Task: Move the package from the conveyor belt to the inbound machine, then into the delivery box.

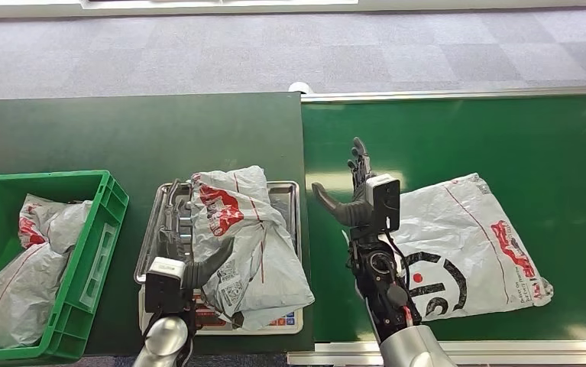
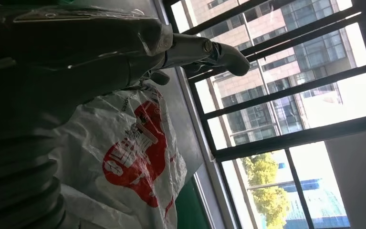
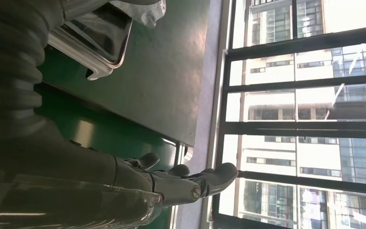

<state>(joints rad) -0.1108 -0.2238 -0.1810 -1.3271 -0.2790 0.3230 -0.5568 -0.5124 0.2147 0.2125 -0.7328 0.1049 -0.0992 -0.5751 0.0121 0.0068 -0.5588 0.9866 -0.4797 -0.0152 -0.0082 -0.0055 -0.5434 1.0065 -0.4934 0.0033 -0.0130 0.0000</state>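
Note:
A grey package [image 1: 251,229] with a red logo lies crumpled on the metal tray [image 1: 291,191] of the inbound machine. My left hand [image 1: 186,245] lies along the package's left edge, fingers stretched over the tray and thumb resting on the plastic; it grips nothing. The left wrist view shows that hand [image 2: 76,71] above the red logo of the package [image 2: 133,152]. A second grey package [image 1: 465,237] lies flat on the green conveyor belt [image 1: 503,138]. My right hand [image 1: 354,191] hovers open just left of it, fingers spread, and appears in the right wrist view [image 3: 123,181] near the tray [image 3: 99,52].
A green delivery crate [image 1: 98,229] at the left holds grey packages. The machine stands on a dark green table [image 1: 121,130] that butts against the belt. A metal rail [image 1: 458,95] edges the belt's far side, with grey carpet beyond.

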